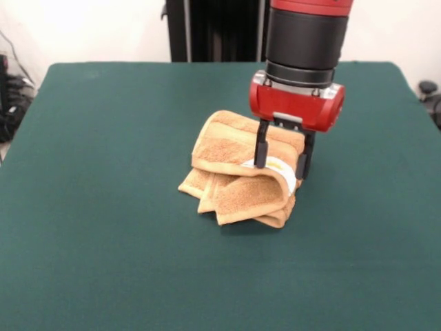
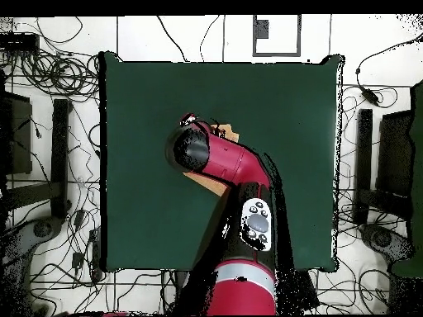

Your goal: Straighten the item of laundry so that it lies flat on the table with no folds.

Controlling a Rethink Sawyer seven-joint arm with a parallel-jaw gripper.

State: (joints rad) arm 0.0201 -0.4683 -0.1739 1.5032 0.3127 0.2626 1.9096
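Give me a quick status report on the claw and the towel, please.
Claw open, fingers above the towel. Towel bunched in layers mid-table, not flat. Nothing else in the way.

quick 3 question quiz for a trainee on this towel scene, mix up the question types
1. True or false: the towel lies flat on the table with no folds.
2. In the front view, where are the fingers of the gripper? A) above the towel B) down at the towel's folded edge, one each side C) on bare table away from the towel
3. In the overhead view, what covers most of the towel?

Key
1. False: it is bunched in several layers.
2. A
3. The red and black arm; only small bits of towel show beside it.
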